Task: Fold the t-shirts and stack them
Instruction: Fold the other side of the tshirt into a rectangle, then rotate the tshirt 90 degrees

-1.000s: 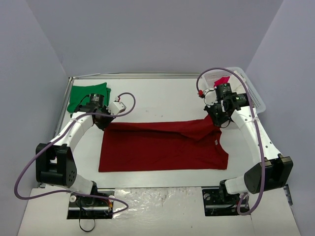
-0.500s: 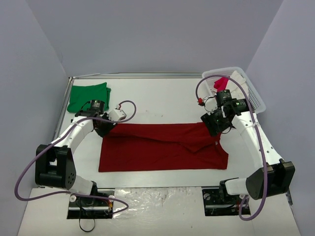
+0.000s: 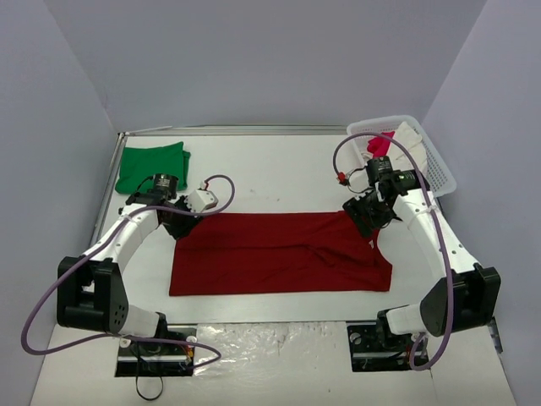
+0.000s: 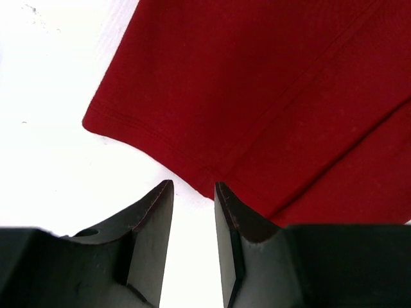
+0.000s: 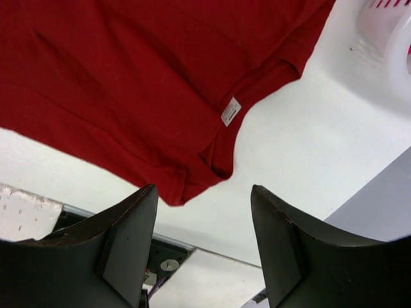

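Observation:
The dark red t-shirt [image 3: 279, 254] lies flat in the middle of the table, folded into a wide band. Folded small, the green t-shirt [image 3: 152, 167] rests at the back left corner. My left gripper [image 3: 181, 223] hovers at the red shirt's far left corner. In the left wrist view the left gripper [image 4: 192, 189] is open by a narrow gap with only white table between, the red hem [image 4: 154, 138] just ahead. My right gripper [image 3: 370, 222] is over the far right corner. There the right gripper [image 5: 204, 192] is wide open and empty above the shirt's neck label [image 5: 230, 111].
A white plastic basket [image 3: 435, 165] stands at the back right, with a pink cloth [image 3: 379, 144] and a pale item in it. Its wall [image 5: 385, 25] shows in the right wrist view. Grey walls close in the table on three sides.
Both grippers have opened and let go of the red shirt's far edge. That edge has dropped flat onto the table, and both arms have drawn slightly down and toward the front.

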`<action>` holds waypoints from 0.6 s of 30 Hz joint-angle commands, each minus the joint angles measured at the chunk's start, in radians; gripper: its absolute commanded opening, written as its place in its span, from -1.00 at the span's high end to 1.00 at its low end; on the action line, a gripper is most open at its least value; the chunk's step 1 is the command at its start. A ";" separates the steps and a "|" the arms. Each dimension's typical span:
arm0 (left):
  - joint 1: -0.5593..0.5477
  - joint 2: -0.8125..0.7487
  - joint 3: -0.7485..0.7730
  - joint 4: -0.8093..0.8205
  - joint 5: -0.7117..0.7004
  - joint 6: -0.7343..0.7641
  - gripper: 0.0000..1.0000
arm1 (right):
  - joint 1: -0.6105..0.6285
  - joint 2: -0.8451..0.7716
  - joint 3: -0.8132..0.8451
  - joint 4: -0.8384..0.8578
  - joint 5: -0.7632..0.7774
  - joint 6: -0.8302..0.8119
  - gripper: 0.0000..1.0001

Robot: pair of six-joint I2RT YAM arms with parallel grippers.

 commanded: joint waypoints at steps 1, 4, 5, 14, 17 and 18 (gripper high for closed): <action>-0.005 0.014 0.020 0.013 0.008 -0.034 0.38 | 0.004 0.038 -0.039 0.037 0.022 0.007 -0.11; -0.008 0.029 -0.006 0.057 -0.007 -0.051 0.38 | 0.004 0.050 -0.073 0.086 0.040 0.011 -0.11; -0.008 0.032 -0.017 0.074 -0.027 -0.063 0.38 | 0.003 0.053 -0.095 0.093 0.057 0.008 -0.10; -0.057 0.159 -0.020 0.154 -0.098 -0.056 0.84 | -0.002 0.184 -0.133 0.105 0.024 -0.032 0.73; -0.107 0.221 -0.017 0.192 -0.173 -0.048 0.92 | -0.003 0.263 -0.107 0.120 -0.004 -0.033 1.00; -0.114 0.254 -0.010 0.182 -0.181 -0.046 0.93 | -0.003 0.311 -0.085 0.128 -0.007 -0.035 1.00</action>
